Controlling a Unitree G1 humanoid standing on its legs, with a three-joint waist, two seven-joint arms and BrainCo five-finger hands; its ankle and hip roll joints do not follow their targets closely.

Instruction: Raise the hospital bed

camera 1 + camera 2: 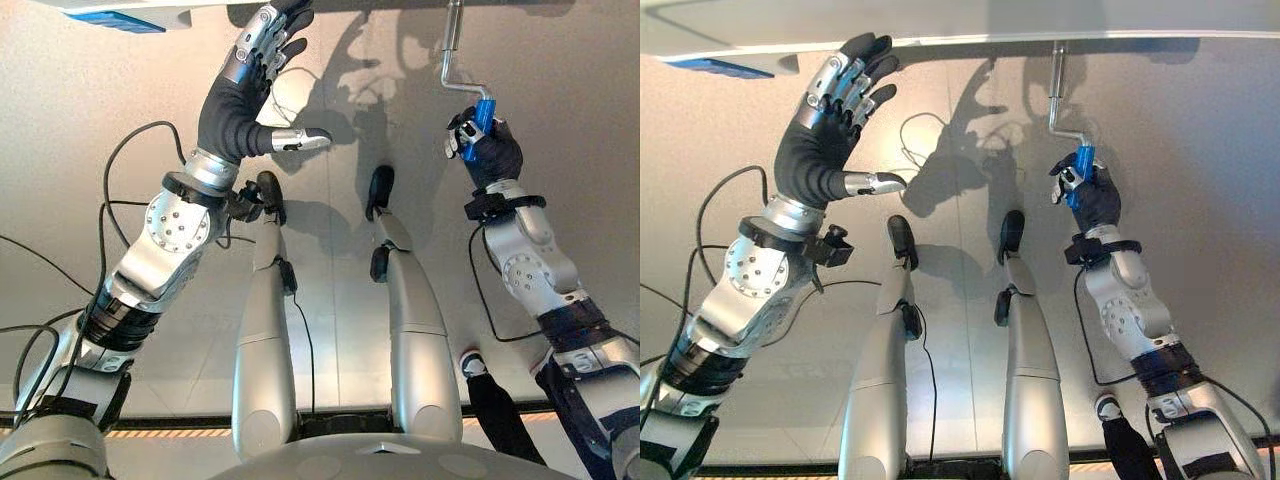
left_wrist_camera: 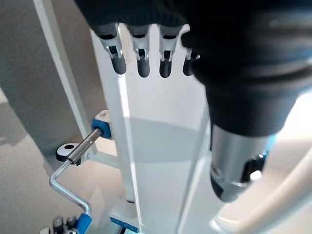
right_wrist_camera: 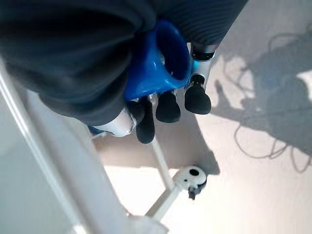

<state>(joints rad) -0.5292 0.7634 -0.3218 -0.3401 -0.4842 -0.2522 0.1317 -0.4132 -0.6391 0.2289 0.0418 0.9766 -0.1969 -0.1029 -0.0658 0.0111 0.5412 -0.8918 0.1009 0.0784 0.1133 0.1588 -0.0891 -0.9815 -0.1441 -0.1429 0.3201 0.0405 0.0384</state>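
Observation:
A silver crank (image 1: 452, 55) hangs down from the white bed frame (image 1: 940, 22) at the top of the eye views and ends in a blue handle (image 1: 482, 117). My right hand (image 1: 482, 143) is shut on that blue handle (image 3: 163, 61), its fingers curled round it. My left hand (image 1: 258, 60) is raised at the upper left, fingers straight and spread, thumb out, up by the bed's edge and holding nothing. In the left wrist view its fingertips (image 2: 141, 66) lie against the white bed frame (image 2: 161, 161), with the crank (image 2: 73, 161) off to one side.
A blue patch (image 1: 118, 20) marks the bed frame at the top left. A bed castor (image 3: 191, 179) sits on a white leg near the floor. A person's dark shoe (image 1: 474, 364) stands at the lower right, close to my right arm.

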